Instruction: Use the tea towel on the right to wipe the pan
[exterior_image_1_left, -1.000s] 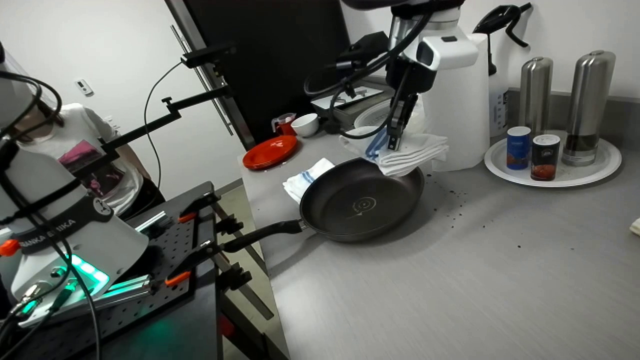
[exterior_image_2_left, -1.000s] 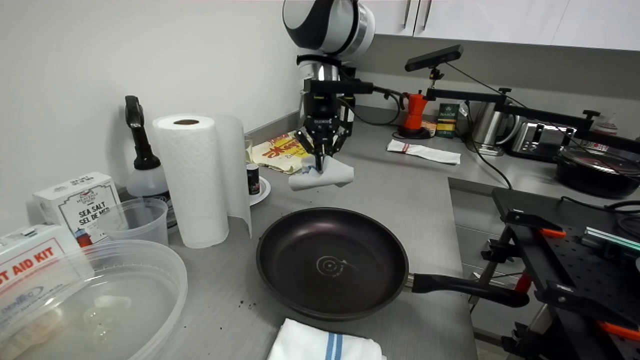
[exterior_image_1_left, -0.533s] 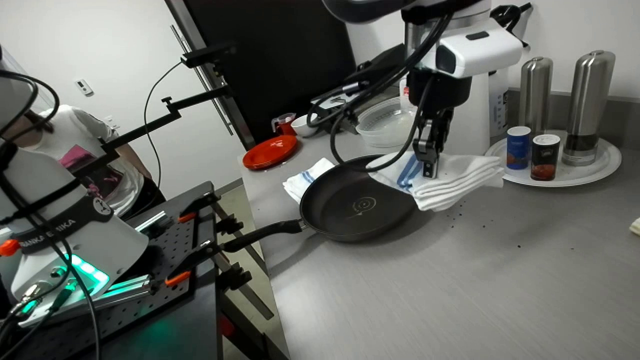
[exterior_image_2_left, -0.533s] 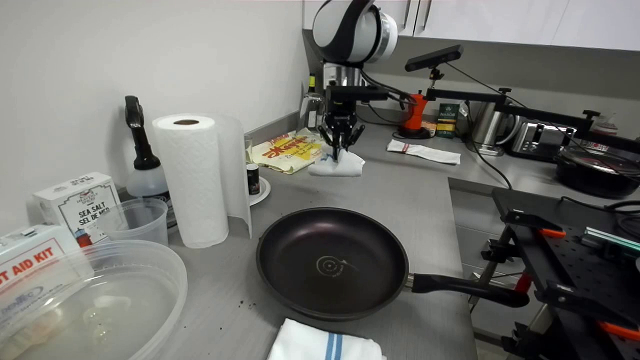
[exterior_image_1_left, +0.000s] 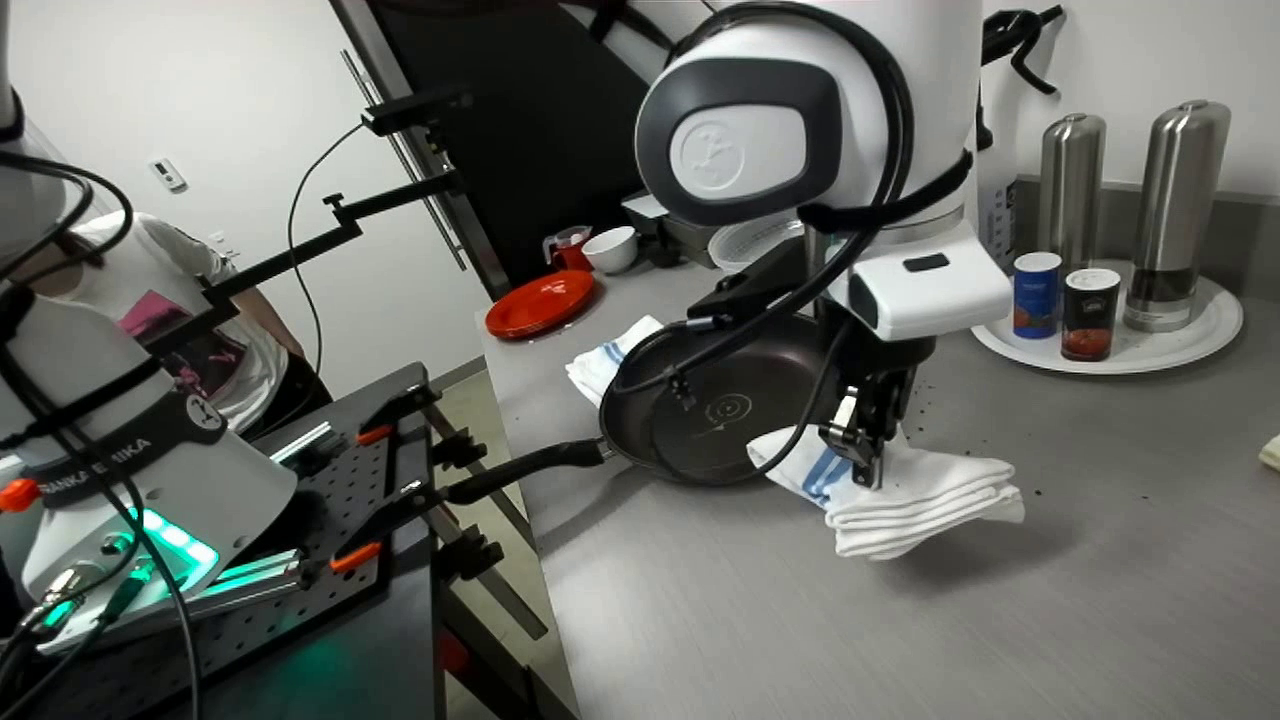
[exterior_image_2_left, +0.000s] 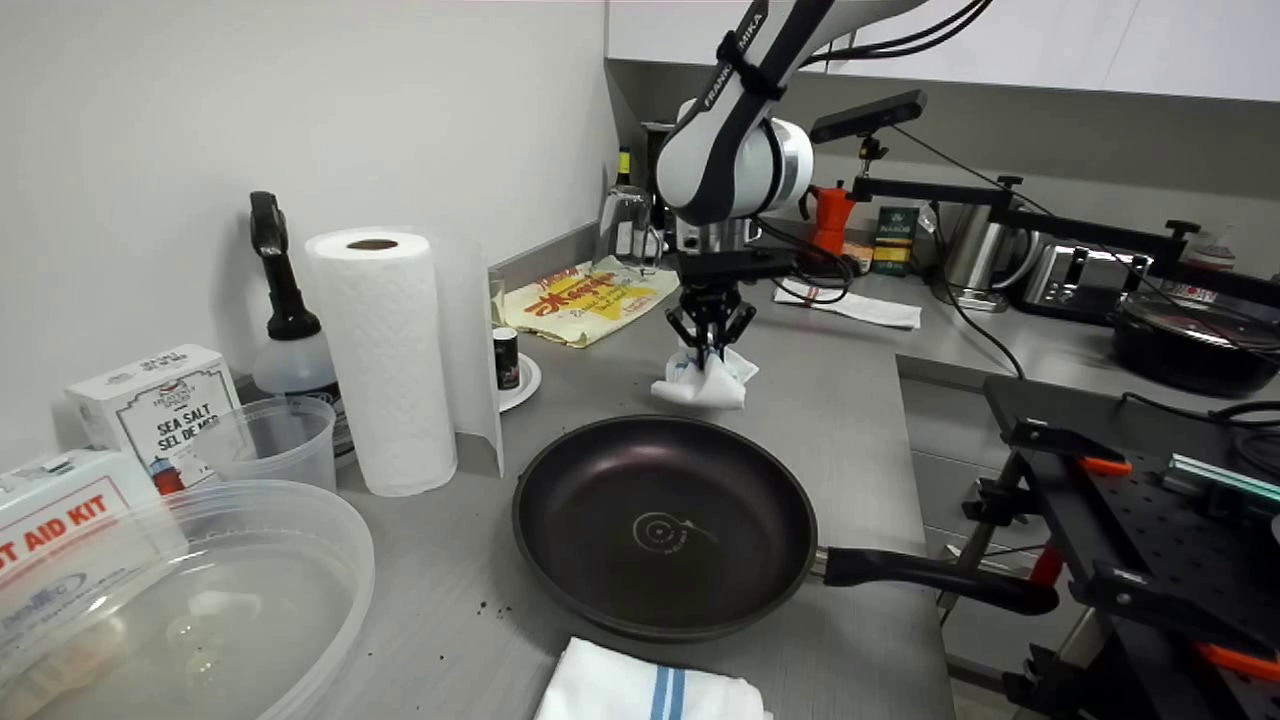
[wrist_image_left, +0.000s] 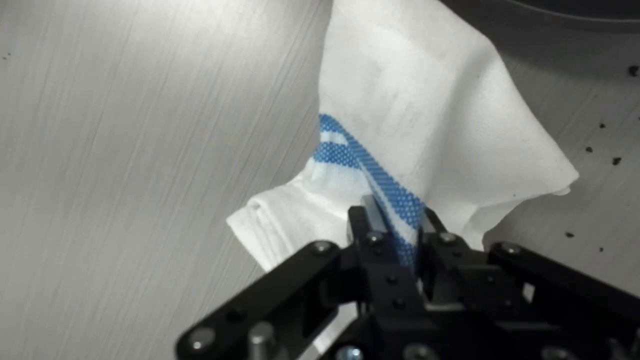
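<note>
My gripper (exterior_image_1_left: 866, 478) is shut on a folded white tea towel with blue stripes (exterior_image_1_left: 925, 505). In the wrist view the stripes of the towel (wrist_image_left: 390, 85) are pinched between the fingertips (wrist_image_left: 395, 220), and its folds hang on both sides. The gripper (exterior_image_2_left: 708, 352) and held towel (exterior_image_2_left: 705, 388) are beside the black pan (exterior_image_2_left: 665, 560), just past its rim and low over the counter. The pan (exterior_image_1_left: 720, 420) lies flat, its inside bare; the arm hides part of it in an exterior view. A second blue-striped towel (exterior_image_2_left: 640, 690) lies folded on the pan's opposite side.
A paper towel roll (exterior_image_2_left: 385, 370), a spray bottle (exterior_image_2_left: 300, 355) and a clear tub (exterior_image_2_left: 330, 600) stand along the wall. A plate (exterior_image_1_left: 1190, 345) holds shakers and steel mills. The pan handle (exterior_image_2_left: 930, 575) reaches over the counter edge. Dark crumbs (wrist_image_left: 616, 161) lie near the pan.
The gripper has carried the towel from over the pan's rim to the counter beside it, away from the second towel. It has also come lower and turned a little.
</note>
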